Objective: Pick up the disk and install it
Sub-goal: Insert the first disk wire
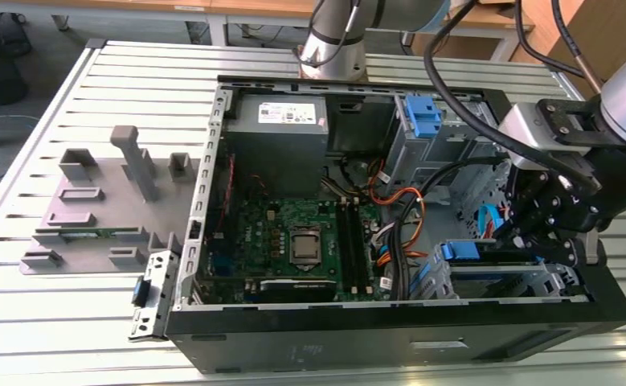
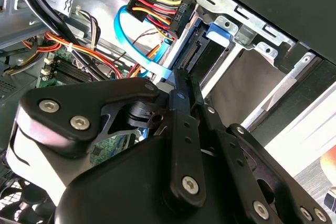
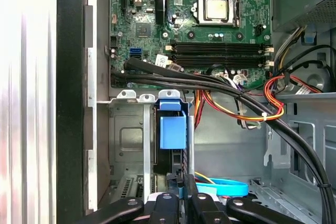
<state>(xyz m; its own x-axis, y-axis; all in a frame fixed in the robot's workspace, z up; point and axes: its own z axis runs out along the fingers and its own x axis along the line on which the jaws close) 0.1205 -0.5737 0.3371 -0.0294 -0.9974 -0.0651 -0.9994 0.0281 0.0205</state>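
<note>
The disk [image 3: 172, 162] stands on edge in a slot of the drive cage [image 3: 126, 140] at the case's front corner, its blue carrier bracket [image 3: 172, 129] facing the motherboard. In the exterior view the bracket [image 1: 460, 251] shows at the cage on the right, with my gripper [image 1: 540, 241] at the top of the cage just right of it. In both wrist views the black fingers [image 2: 179, 103] run close together, and my gripper [image 3: 182, 184] sits at the disk's connector end [image 2: 197, 51] with nothing seen between the tips. The drive's sides are hidden by the cage.
A blue data cable [image 2: 137, 51] and a bundle of red, yellow and black power wires [image 2: 157, 6] hang beside the cage. Thick black cables [image 3: 220, 85] cross above the motherboard [image 1: 291, 241]. A grey power supply [image 1: 280, 117], another blue latch [image 1: 424, 117] and a grey fixture [image 1: 109, 193] lie further off.
</note>
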